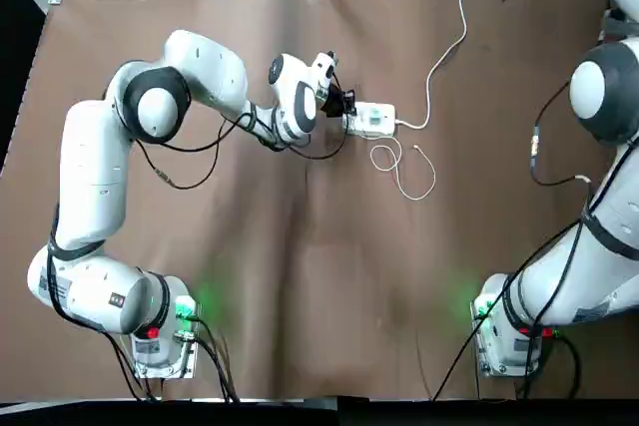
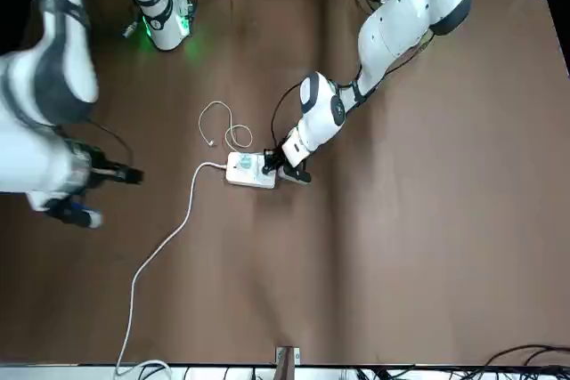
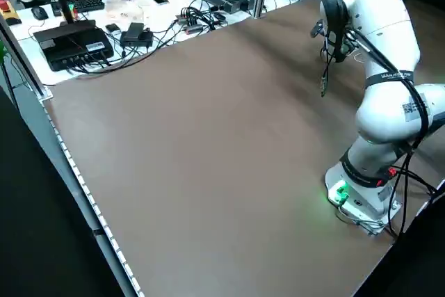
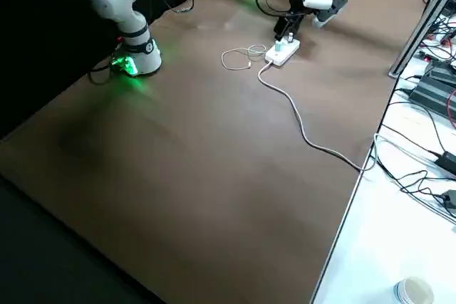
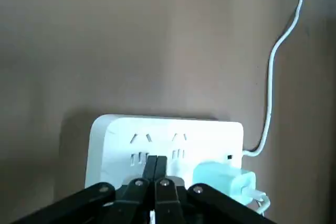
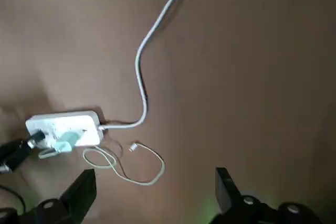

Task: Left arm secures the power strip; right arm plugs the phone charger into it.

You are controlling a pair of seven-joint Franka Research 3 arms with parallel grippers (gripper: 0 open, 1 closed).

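Nearest to the robot's side, the thin white cable [image 6: 149, 183] lies in loops on the tabletop [image 1: 329, 286]. It could catch on a passing arm and pull the phone charger [image 5: 218, 179] out.

A little farther, the charger sits on the face of the power strip [image 5: 121, 142], near its cord end. I judge it is plugged in, but how deep the pins go, I cannot tell.

At the strip's other end is the left claw [image 5: 155, 160], its fingertips together, touching or just above the face; a grip on the strip I cannot confirm. If it only presses, a sideways push could make the strip slide or turn.

Beyond, the thick white cord [image 1: 429, 87] runs to the far edge; its pull could also twist the strip.

The right claw [image 6: 156, 177] is wide open, holding nothing, well apart on the far right. The right wrist view shows this gap; the left side view hides both strip and charger.
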